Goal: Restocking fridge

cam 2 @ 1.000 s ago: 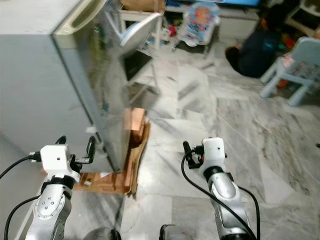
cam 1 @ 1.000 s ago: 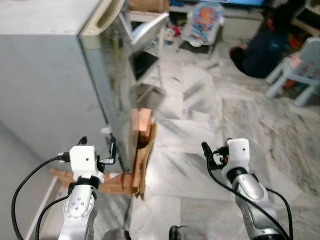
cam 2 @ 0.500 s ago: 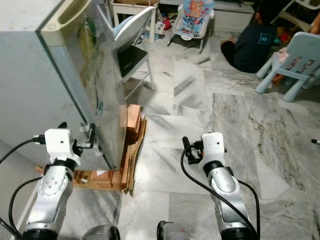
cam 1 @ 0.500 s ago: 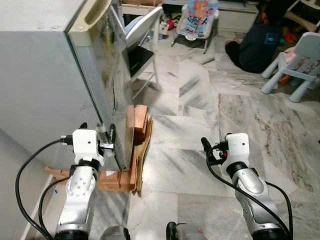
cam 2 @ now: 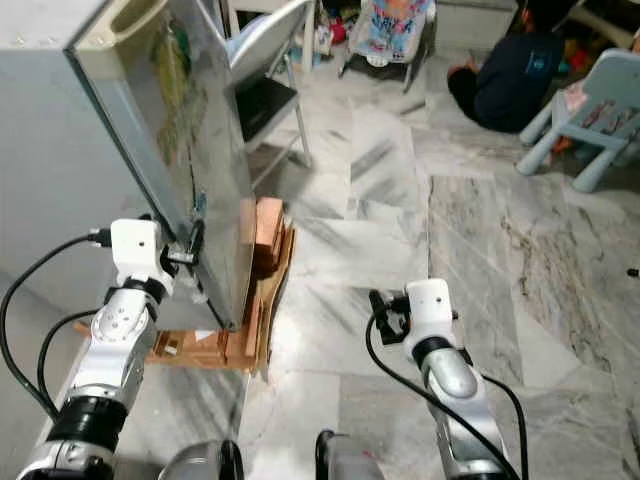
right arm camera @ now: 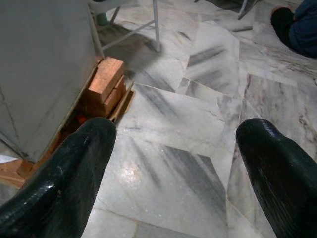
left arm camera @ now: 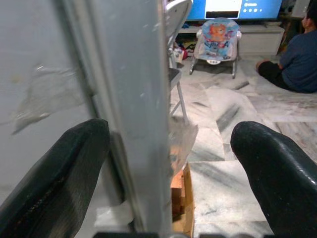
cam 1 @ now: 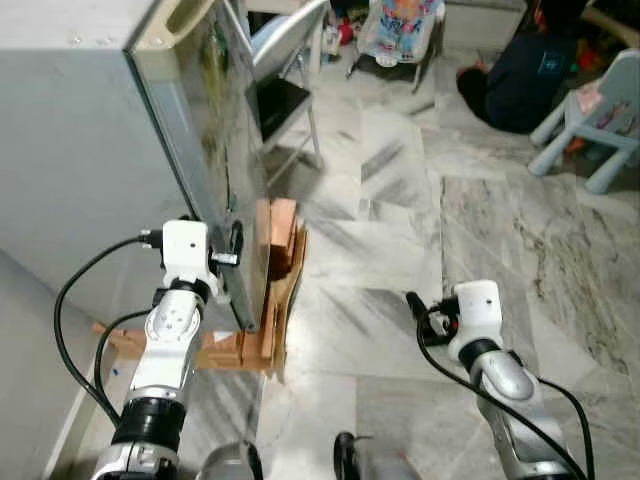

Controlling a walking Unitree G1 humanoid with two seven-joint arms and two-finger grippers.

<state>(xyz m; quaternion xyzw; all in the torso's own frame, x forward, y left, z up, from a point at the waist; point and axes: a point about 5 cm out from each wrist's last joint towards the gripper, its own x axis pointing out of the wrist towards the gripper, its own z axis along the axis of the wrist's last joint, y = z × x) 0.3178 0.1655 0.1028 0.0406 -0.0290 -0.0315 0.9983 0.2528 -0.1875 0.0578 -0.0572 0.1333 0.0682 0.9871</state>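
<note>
My left pincer [cam 1: 232, 247] has come forward along the side of the fridge [cam 1: 90, 130] to its front corner, and its two black fingers [left arm camera: 52, 183] are now spread wide on either side of the door edge [left arm camera: 136, 99], not yet closed on it. I judge this is the start of getting the door open, the step that has to come before anything can be restocked. The whole view has also shifted as I moved closer, so the fridge now sits nearer on my left. It is shut, so I cannot tell what is inside. It stands on a wooden pallet [cam 1: 240, 350] with a stack of wood blocks [right arm camera: 105, 82] just beside its near right corner. My right pincer [cam 2: 385, 318] hangs low over the marble floor [cam 1: 400, 230] on my right, well apart from the fridge, fingers spread and empty. I carry no groceries in either pincer, and I see none on the floor near me. Far off on the right a person [cam 1: 520, 70] sits on the floor near a pale blue child's chair [cam 1: 610, 120], and a folding chair [cam 1: 285, 70] stands just beyond the fridge.
</note>
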